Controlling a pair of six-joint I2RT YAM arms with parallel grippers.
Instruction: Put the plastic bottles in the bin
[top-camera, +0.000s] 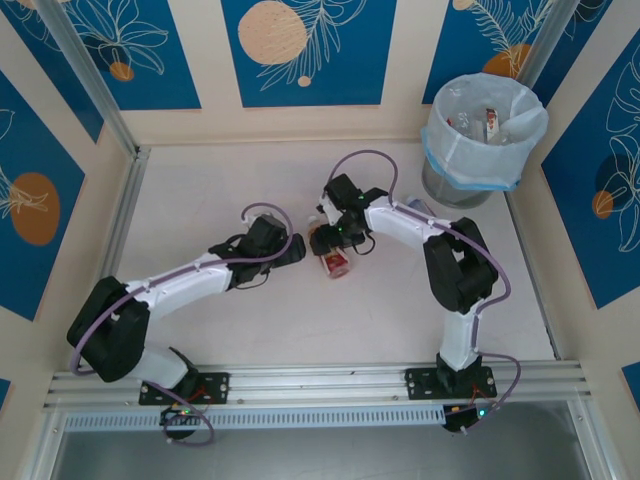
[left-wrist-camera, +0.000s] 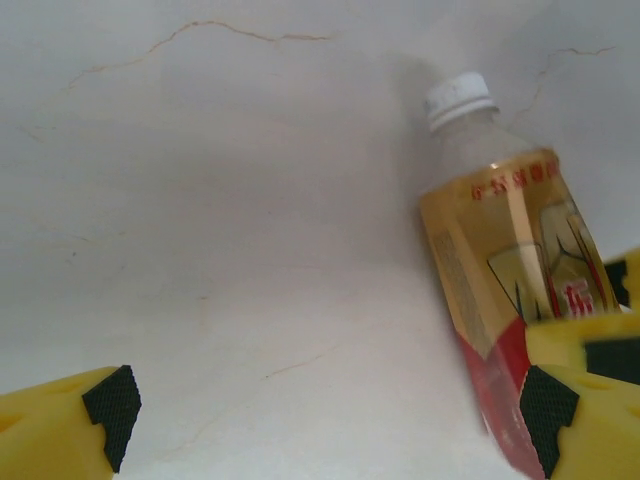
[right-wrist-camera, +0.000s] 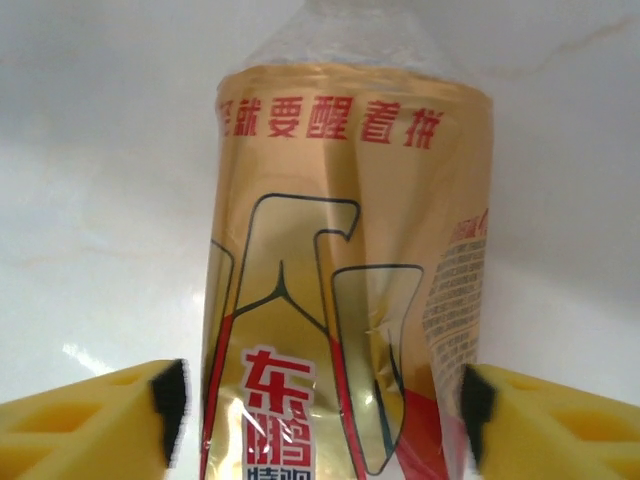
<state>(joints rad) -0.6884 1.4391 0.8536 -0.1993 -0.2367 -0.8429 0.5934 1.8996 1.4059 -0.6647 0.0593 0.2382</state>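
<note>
My right fingers (top-camera: 331, 240) stood apart astride the gold-labelled bottle (right-wrist-camera: 340, 300), which lay on its side on the bench (top-camera: 200, 190) with its neck reaching out past my fingertips. A sliver of bench showed between one pad and the label, so I judged nothing was gripped yet. My left fingers (top-camera: 297, 247) were spread wide and empty, and the same bottle lay just beside their right-hand pad, with its cap pointing away from them.

The worry was the closing. The bottle was round, slick and loose, and if one pad met it first it could roll or squirt out from between them. Its wall looked thin and the label creased, so a hard squeeze might buckle it. My pads seemed to sit toward the base end, so on lifting the neck might droop and twist the hold. My two sets of fingers were close together, and either could knock the other. The bin (top-camera: 470, 165) stood well apart from both, a long carry for a weak grip.
</note>
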